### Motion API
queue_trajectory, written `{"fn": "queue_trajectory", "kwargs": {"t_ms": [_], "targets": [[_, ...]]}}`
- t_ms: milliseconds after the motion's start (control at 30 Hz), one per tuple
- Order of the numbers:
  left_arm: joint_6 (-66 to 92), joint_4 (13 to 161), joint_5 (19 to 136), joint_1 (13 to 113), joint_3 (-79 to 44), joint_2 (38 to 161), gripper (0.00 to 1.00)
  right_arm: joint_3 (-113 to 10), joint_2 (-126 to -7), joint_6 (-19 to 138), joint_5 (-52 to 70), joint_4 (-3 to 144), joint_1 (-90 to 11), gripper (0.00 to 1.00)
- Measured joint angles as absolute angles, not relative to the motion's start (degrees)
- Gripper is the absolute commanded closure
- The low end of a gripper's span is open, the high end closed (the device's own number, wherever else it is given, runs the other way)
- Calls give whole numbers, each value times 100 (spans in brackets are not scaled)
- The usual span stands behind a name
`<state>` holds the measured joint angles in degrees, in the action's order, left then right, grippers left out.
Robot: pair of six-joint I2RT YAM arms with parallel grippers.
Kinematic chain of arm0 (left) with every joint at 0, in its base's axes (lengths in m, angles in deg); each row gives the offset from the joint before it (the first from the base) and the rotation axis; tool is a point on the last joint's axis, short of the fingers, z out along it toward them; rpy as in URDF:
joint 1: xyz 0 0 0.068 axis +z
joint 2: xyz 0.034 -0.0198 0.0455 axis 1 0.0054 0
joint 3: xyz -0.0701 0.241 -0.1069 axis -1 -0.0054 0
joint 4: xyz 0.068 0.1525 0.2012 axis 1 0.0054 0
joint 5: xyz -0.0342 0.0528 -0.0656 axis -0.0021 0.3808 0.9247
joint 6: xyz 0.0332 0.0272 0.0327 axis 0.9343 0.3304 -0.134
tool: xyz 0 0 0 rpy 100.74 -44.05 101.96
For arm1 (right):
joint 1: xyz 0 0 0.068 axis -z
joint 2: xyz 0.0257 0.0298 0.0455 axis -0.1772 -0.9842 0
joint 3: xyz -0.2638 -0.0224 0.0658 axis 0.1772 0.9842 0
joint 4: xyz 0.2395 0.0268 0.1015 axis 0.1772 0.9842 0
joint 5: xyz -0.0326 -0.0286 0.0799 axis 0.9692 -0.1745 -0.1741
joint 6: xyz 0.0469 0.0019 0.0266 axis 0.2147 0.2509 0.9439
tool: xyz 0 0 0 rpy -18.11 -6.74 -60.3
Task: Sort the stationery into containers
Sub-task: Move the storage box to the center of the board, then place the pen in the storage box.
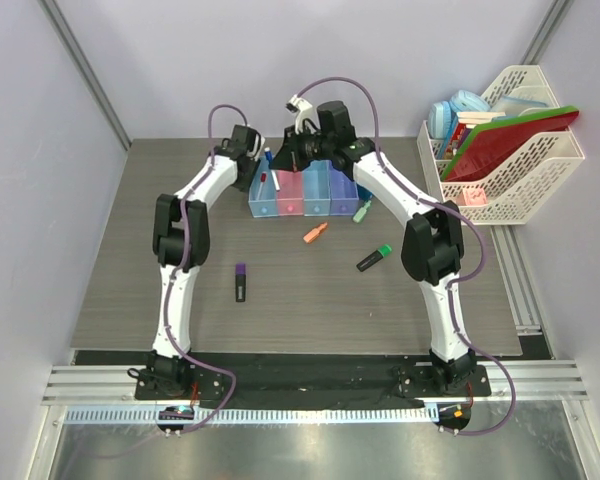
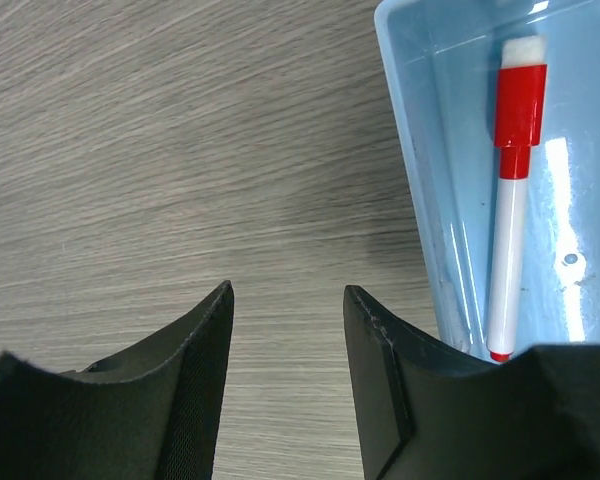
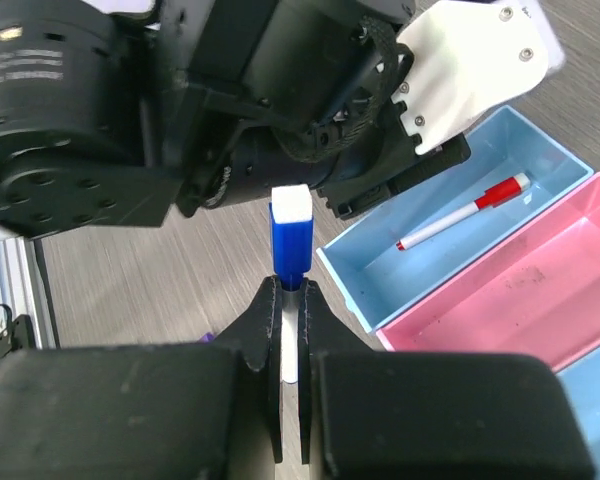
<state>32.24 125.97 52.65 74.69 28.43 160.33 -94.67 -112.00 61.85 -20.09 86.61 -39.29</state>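
Note:
Four joined bins stand at the back: light blue [image 1: 265, 197], pink [image 1: 291, 193], light blue [image 1: 316, 190], purple-blue [image 1: 342, 190]. A red-capped pen [image 2: 510, 230] lies in the leftmost light blue bin [image 2: 410, 150]; it also shows in the right wrist view [image 3: 465, 211]. My right gripper [image 3: 290, 290] is shut on a blue-capped white pen [image 3: 289, 240], held above that bin [image 3: 342, 272], near the pink bin [image 3: 520, 290]. My left gripper [image 2: 288, 295] is open and empty, beside the bin's left wall. In the top view the two grippers, left [image 1: 252, 160] and right [image 1: 288, 158], are close together.
On the table lie a purple highlighter [image 1: 240, 282], a green highlighter [image 1: 374, 258], an orange bit [image 1: 315, 233] and a pale-green bit [image 1: 362, 211]. A white lattice file rack [image 1: 525, 185] with red and green folders and blue round items stands at the back right.

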Motion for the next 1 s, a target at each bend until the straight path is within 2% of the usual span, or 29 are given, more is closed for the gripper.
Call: {"fn": "queue_trajectory", "kwargs": {"t_ms": [233, 700, 1000], "targets": [[2787, 12631, 5149, 7534, 2428, 15600, 51, -9478, -11547, 6218, -2116, 8425, -3907, 99], [2501, 12531, 5428, 7967, 87, 12468, 51, -10203, -13036, 8045, -2907, 6631, -3404, 99], [2531, 12706, 5684, 7958, -484, 12114, 51, -10218, -13348, 8578, -3045, 6012, -3279, 99]]}}
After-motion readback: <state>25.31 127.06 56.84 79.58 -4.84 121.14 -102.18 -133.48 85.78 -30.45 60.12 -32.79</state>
